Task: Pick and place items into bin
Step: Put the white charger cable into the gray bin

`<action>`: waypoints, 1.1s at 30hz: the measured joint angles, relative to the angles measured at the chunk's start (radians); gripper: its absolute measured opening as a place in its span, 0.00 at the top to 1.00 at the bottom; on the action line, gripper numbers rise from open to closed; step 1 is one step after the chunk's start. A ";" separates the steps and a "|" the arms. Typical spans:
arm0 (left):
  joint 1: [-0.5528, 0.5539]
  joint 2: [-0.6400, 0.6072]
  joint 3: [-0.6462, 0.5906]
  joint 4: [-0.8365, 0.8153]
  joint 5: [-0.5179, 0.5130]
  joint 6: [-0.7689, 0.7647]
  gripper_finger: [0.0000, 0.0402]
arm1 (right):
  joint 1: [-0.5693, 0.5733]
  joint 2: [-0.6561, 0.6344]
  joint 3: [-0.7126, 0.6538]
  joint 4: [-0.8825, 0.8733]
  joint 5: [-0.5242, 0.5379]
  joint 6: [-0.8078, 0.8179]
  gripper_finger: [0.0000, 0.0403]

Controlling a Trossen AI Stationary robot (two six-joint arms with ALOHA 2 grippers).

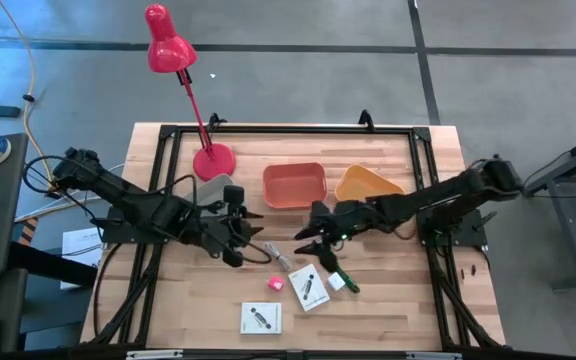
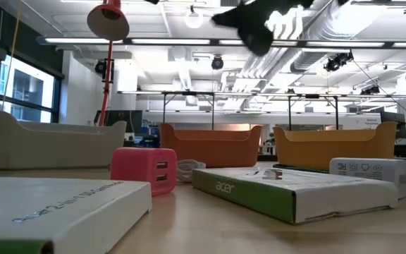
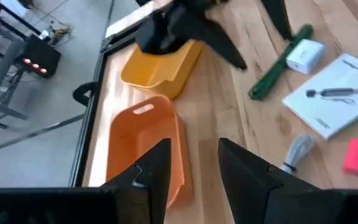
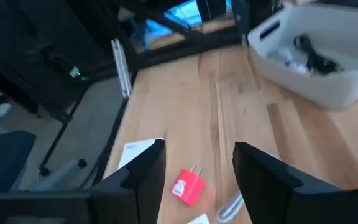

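Nearest the front edge, beyond the white card (image 1: 261, 318): pink plug (image 1: 276, 284), second card (image 1: 309, 287), white adapter (image 1: 337, 282), green-handled tool (image 1: 329, 264), long axis slanting toward that card. Just above the tool: right gripper (image 1: 308, 238), fingers parted, empty, the nearer one. Left of the pink plug: left gripper (image 1: 251, 240), fingers apart, empty. Farther back: grey bin (image 1: 215, 187), red bin (image 1: 294, 185), orange bin (image 1: 367, 183). Right wrist alone shows a black cable (image 4: 312, 55) inside the grey bin.

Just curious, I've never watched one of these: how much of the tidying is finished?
Some is done: the white bin already holds dark items. Nothing is in hand; the left fingers and right fingers are open and empty. Left on the table: pink charger, two cards, green tool, white block.
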 joint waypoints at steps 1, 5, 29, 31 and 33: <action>0.006 0.000 0.000 0.007 0.003 0.000 0.70 | 0.000 -0.025 0.000 -0.008 0.001 -0.004 0.56; 0.028 0.005 0.000 -0.006 0.071 0.001 0.70 | 0.007 -0.116 0.000 -0.058 0.056 -0.011 0.56; 0.063 0.159 -0.001 0.062 0.243 -0.021 0.70 | 0.077 -0.337 0.000 -0.299 0.224 -0.194 0.56; 0.063 0.161 0.001 0.087 0.210 -0.006 0.70 | 0.077 -0.349 0.000 -0.297 0.229 -0.181 0.56; 0.063 0.165 0.001 0.081 0.186 0.005 0.70 | 0.076 -0.354 0.000 -0.297 0.267 -0.162 0.56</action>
